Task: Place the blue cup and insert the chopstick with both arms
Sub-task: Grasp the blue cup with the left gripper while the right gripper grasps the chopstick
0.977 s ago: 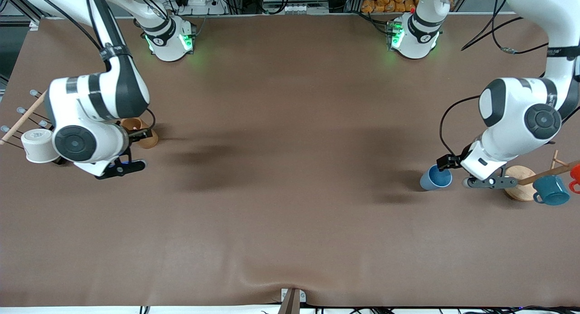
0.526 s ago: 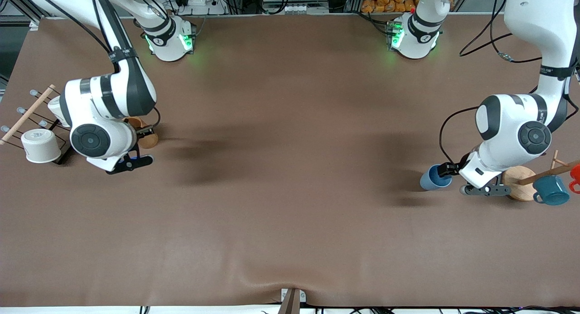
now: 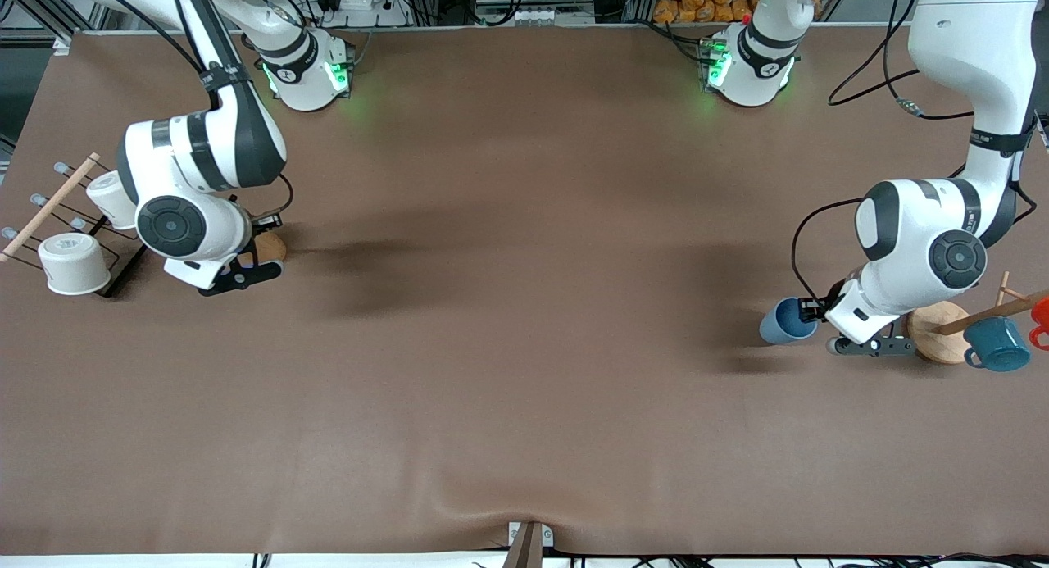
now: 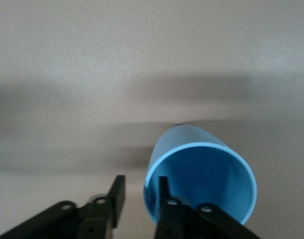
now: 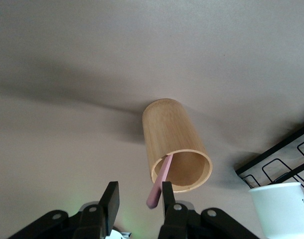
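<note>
The blue cup [image 3: 787,320] stands on the brown table at the left arm's end; in the left wrist view [image 4: 202,174] I look into its mouth. My left gripper [image 3: 810,310] [image 4: 141,183] is open and straddles the cup's wall, one finger inside the rim and one outside. The pink chopstick [image 5: 159,186] leans in a bamboo cup [image 5: 174,144] [image 3: 270,247] at the right arm's end. My right gripper [image 3: 264,226] [image 5: 139,191] is open over that cup, the chopstick's top end between its jaws beside one finger. The chopstick is hidden in the front view.
A black wire rack [image 3: 115,269] with white cups [image 3: 72,262] and a wooden rod [image 3: 49,207] stands at the right arm's end. A mug tree on a round wooden base [image 3: 942,338] holds a teal mug [image 3: 996,344] and a red mug [image 3: 1041,314] beside the left gripper.
My right arm has moved away from the front camera, closer over the bamboo cup. My left arm has shifted slightly toward the blue cup. The cup has not moved.
</note>
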Tool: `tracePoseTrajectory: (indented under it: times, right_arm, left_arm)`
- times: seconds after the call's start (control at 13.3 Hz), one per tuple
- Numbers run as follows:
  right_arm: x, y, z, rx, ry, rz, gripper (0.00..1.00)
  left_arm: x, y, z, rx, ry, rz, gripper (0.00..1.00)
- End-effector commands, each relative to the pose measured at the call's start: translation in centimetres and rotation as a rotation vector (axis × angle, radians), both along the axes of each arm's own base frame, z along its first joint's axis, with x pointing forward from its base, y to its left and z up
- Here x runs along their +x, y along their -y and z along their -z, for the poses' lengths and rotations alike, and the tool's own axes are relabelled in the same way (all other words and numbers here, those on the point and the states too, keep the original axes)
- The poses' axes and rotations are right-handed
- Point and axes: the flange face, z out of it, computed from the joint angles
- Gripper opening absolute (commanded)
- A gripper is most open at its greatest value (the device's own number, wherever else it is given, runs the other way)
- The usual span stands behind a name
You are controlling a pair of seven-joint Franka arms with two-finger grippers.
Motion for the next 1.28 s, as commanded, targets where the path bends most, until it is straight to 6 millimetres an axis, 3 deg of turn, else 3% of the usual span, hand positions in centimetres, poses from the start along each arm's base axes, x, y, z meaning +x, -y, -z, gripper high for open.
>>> tracePoseTrajectory:
  times: [0.0, 0.3, 0.53, 0.83, 0.9, 1.13, 1.2]
  right_arm:
    - [-0.8, 0.5, -0.8, -0.003, 0.016, -0.031, 0.38]
    - [-0.5, 1.6, -1.2, 0.006, 0.019, -0.029, 0.34]
    - [-0.3, 2.0, -1.2, 0.011, 0.024, -0.029, 0.29]
    - [-0.2, 1.8, -1.4, 0.012, 0.029, -0.032, 0.23]
    - [-0.1, 1.8, -1.5, 0.012, 0.032, -0.032, 0.22]
    - [-0.1, 1.8, -1.4, 0.012, 0.030, -0.032, 0.20]
    - [-0.1, 1.8, -1.4, 0.011, 0.027, -0.032, 0.18]
  left_arm:
    - [0.6, 0.7, -0.5, -0.010, 0.018, 0.014, 0.00]
    - [0.7, 2.5, -2.8, -0.013, 0.041, 0.036, 0.00]
    - [-0.5, 7.7, -5.6, -0.037, 0.015, 0.071, 0.00]
    - [-3.4, 19.4, -7.1, -0.085, -0.018, -0.010, 0.00]
    - [-4.2, 23.1, -7.4, -0.105, -0.021, -0.019, 0.00]
    - [-7.8, 33.3, -6.7, -0.115, -0.037, -0.090, 0.00]
    - [-8.8, 35.6, -6.6, -0.112, -0.039, -0.125, 0.00]
